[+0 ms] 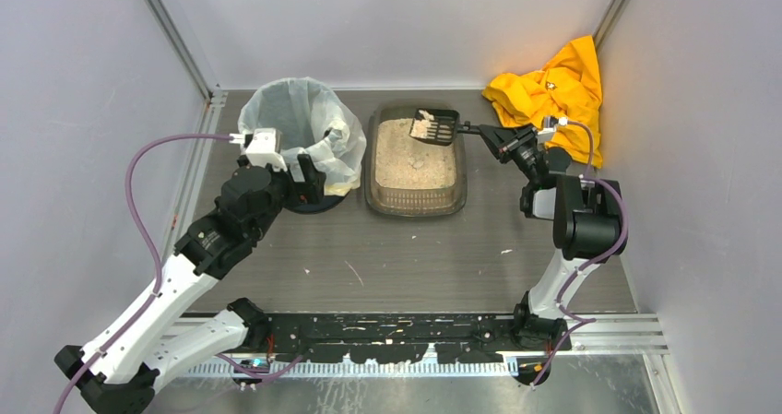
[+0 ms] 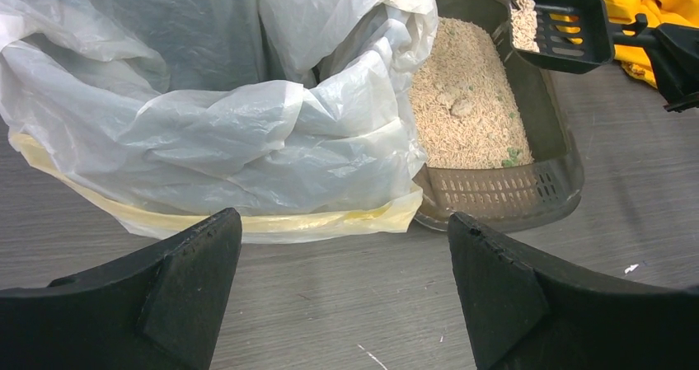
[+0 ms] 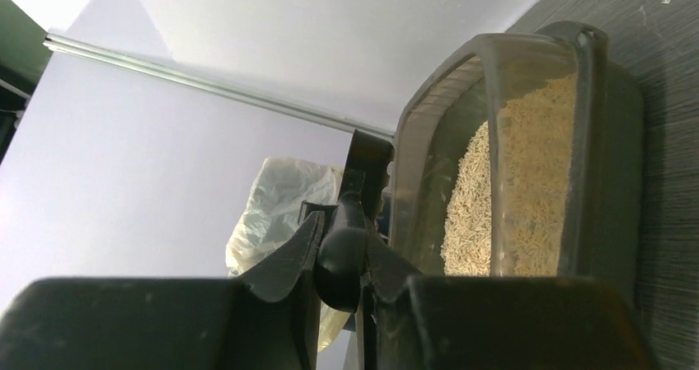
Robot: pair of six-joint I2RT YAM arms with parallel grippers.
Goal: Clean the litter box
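The litter box (image 1: 414, 204) is a brown-grey translucent tray of pale beige granules in the middle of the table; it also shows in the left wrist view (image 2: 544, 123) and the right wrist view (image 3: 602, 139). My right gripper (image 1: 503, 139) is shut on the handle of a black slotted scoop (image 1: 435, 126) held above the tray's far right corner with some granules in it. The scoop also shows in the left wrist view (image 2: 560, 25) and its handle in the right wrist view (image 3: 344, 246). My left gripper (image 2: 342, 279) is open and empty, just in front of the bin (image 1: 295, 128).
The round bin with a white bag liner (image 2: 206, 106) stands left of the litter box. A yellow cloth (image 1: 553, 91) lies at the back right, by the wall. Small white specks lie on the grey table (image 1: 415, 257).
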